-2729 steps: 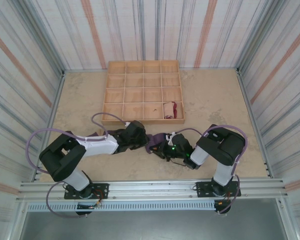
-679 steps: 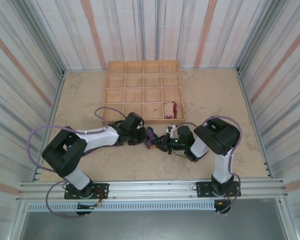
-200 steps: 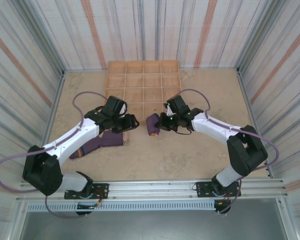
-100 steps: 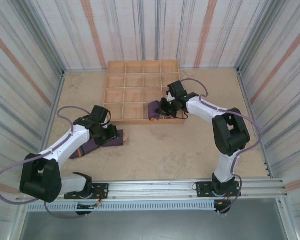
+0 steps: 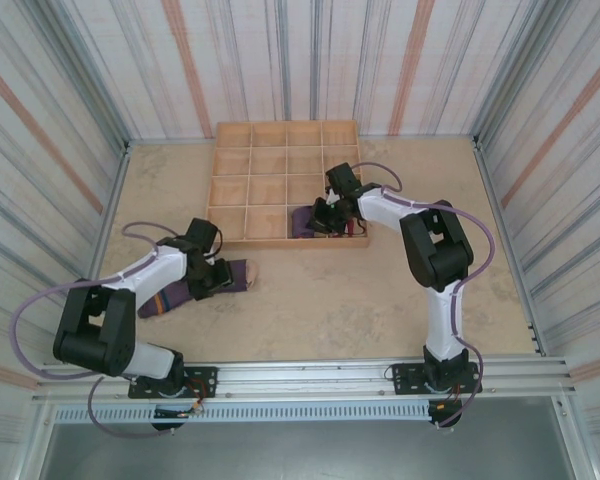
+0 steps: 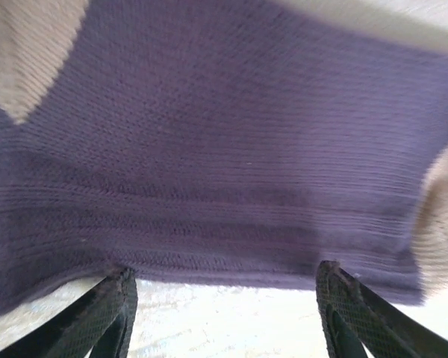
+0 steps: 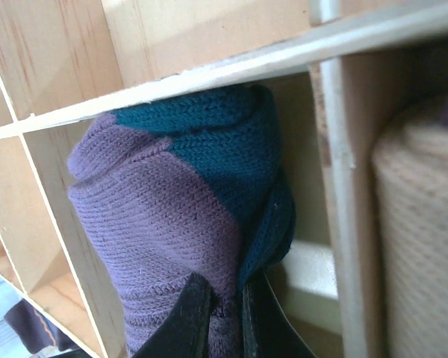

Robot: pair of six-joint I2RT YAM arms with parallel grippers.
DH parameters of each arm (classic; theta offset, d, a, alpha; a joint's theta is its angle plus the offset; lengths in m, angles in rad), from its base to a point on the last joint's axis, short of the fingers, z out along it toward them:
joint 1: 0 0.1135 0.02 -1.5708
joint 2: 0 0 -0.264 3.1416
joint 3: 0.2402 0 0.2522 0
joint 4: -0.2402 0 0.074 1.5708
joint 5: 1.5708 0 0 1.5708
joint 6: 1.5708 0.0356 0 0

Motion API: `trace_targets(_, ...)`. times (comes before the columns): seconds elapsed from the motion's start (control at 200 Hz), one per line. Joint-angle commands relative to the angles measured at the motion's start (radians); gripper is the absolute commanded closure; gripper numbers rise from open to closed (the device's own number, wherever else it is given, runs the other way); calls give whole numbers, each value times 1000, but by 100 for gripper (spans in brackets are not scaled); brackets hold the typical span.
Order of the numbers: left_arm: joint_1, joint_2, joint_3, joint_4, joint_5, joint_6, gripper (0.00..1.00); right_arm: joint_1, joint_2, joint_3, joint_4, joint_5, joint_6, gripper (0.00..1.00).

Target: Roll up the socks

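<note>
The right end effector (image 5: 320,218) is over the wooden tray (image 5: 234,186) at the far middle of the bench (image 5: 380,290). Its two fingers (image 7: 193,319) are pressed almost together, and they pinch the lower part of the purple and teal sock (image 7: 172,224). This sock is rolled into a thick bundle, with the teal toe on the outside at the top. In the top view the bundle (image 5: 302,222) is at the nearest row of the tray, in the third compartment from the left. It seems to sit partly inside, but I cannot tell if it touches the bottom of the compartment. In the next compartment to the right stands the cream sock (image 7: 425,246), also rolled, with one wooden divider (image 7: 336,149) between the two socks.

The left end effector (image 5: 212,272) is low over the bench on the left side, well apart from the tray. Its fingers (image 6: 108,317) stand wide apart and hold nothing. The dark purple sock (image 6: 224,149) lies flat on the bench (tan patches show at its corners). Both fingertips are just at its near edge, one at each side, and bare bench shows between them. In the top view this sock (image 5: 185,290) lies slanted under the wrist.
</note>
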Motion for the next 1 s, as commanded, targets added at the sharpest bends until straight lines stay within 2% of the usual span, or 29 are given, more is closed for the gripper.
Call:
trace_targets(0.0, -9, 37, -31, 52, 33, -5, 36, 8, 56, 44, -52, 1, -24, 100)
trace_targets(0.115, -61, 53, -45, 89, 37, -41, 37, 18, 72, 67, -75, -5, -65, 100)
trace_targets(0.22, -101, 74, -71, 154, 88, -101, 37, 27, 74, 73, -84, -6, -73, 100)
trace_targets(0.341, -193, 93, -65, 194, 94, -171, 37, 39, 74, 72, -77, -11, -78, 100)
trace_targets(0.421, -254, 107, -45, 209, 98, -219, 37, 43, 69, 70, -78, -8, -81, 96)
trace_targets(0.536, -345, 116, -2, 224, 101, -274, 37, 40, 63, 61, -74, -11, -83, 82)
trace_targets(0.646, -386, 105, 71, 133, 93, -259, 37, 36, 39, 51, -76, -15, -94, 67)
trace_targets(0.756, -374, 32, 124, 14, 60, -207, 36, 33, -1, 47, -84, -3, -116, 47)
trace_targets(0.847, -330, -37, 157, -70, 75, -160, 35, 27, -30, 52, -103, -6, -134, 36)
trace_targets(0.992, -263, -125, 201, -180, 71, -74, 35, 23, -81, 54, -150, 0, -171, 31)
